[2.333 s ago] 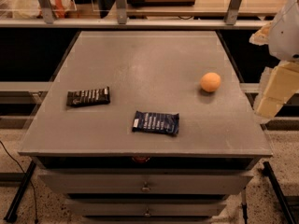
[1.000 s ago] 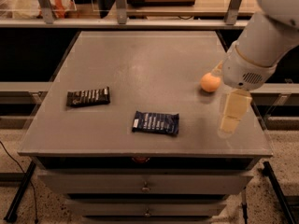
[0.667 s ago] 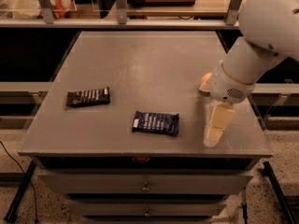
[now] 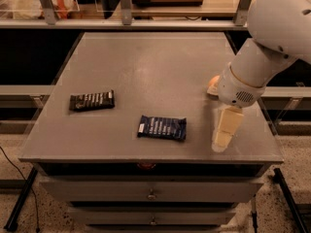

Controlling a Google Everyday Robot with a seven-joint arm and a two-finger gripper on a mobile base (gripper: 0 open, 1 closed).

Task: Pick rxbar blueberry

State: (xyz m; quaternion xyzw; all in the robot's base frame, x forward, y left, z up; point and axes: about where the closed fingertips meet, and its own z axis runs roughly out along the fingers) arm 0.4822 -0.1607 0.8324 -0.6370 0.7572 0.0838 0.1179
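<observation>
A flat, matte grey desk [image 4: 146, 57] with drawers [image 4: 150, 191] beneath stands on a speckled floor [image 4: 291, 212]. It carries three things. One flat, rectangular dark navy-blue rxbar blueberry wrapper [image 4: 162, 127] lies near the front middle. One slimmer black-brown bar wrapper [image 4: 92, 100] lies left of it. One orange ball [image 4: 213, 83] is mostly hidden behind the smooth white arm [image 4: 262, 67]. The cream, blocky end effector [image 4: 220, 141] hangs over the front right, apart from the navy wrapper; it is open.
</observation>
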